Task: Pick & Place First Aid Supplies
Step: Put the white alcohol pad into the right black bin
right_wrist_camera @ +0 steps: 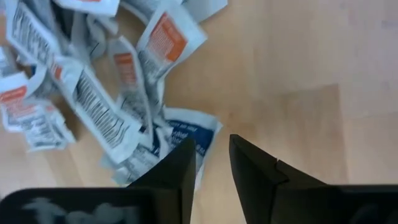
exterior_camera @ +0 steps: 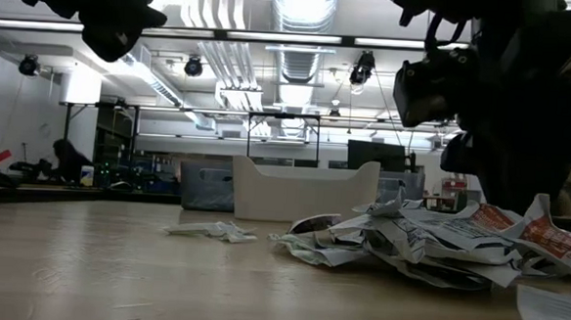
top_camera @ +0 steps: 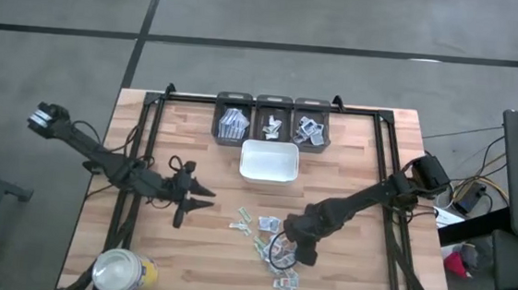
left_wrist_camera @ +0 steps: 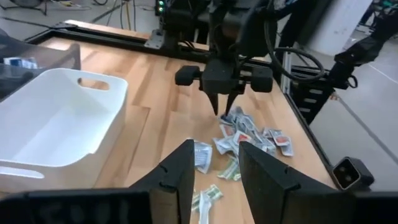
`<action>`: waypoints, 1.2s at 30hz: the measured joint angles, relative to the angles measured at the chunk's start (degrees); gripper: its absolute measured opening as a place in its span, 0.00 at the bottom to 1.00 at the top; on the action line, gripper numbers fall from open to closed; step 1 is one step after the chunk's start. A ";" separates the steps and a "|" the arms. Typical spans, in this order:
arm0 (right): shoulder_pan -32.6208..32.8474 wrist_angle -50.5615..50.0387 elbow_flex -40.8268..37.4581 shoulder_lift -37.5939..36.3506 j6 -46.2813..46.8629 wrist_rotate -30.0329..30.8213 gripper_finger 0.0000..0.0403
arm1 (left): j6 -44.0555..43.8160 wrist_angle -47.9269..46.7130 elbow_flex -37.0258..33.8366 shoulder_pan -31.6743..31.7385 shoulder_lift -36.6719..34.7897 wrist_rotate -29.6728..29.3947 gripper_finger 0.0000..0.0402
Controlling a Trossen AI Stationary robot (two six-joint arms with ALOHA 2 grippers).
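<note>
The first aid supplies (top_camera: 270, 243) are small white packets with grey, green and red print. They lie in a loose heap on the wooden table near its front edge (right_wrist_camera: 93, 93) (left_wrist_camera: 249, 137) (exterior_camera: 428, 241). My right gripper (top_camera: 306, 255) points down over the heap's right edge. It is open (right_wrist_camera: 211, 142), with bare wood showing between its fingers and a blue-printed packet (right_wrist_camera: 186, 132) beside one fingertip. My left gripper (top_camera: 206, 199) hovers open (left_wrist_camera: 216, 146) left of the heap, pointing toward it, nothing between its fingers.
A white tray (top_camera: 270, 146) stands beyond the heap at mid-table (left_wrist_camera: 62, 81) (exterior_camera: 303, 195). Three dark bins (top_camera: 272, 120) with sorted packets line the far edge. A yellow jar with a white lid (top_camera: 124, 271) sits at the near left corner. A black frame (top_camera: 272, 102) runs around the table.
</note>
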 joint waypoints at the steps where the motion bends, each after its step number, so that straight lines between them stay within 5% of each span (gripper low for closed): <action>1: 0.00 0.00 0.02 0.00 0.27 0.52 0.22 | 0.06 0.13 -0.29 0.57 0.00 0.55 0.30; 20: 0.79 -0.22 -1.02 0.02 1.87 2.86 0.13 | -3.33 11.97 -9.95 1.35 -0.90 1.46 0.30; 29: 0.74 -2.24 -3.05 -0.17 4.40 3.96 0.13 | -2.60 12.02 -10.20 1.35 -2.78 1.40 0.30; 36: 0.70 -2.89 -3.17 -0.17 4.32 4.81 0.03 | -2.26 12.02 -10.22 1.35 -3.52 1.38 0.30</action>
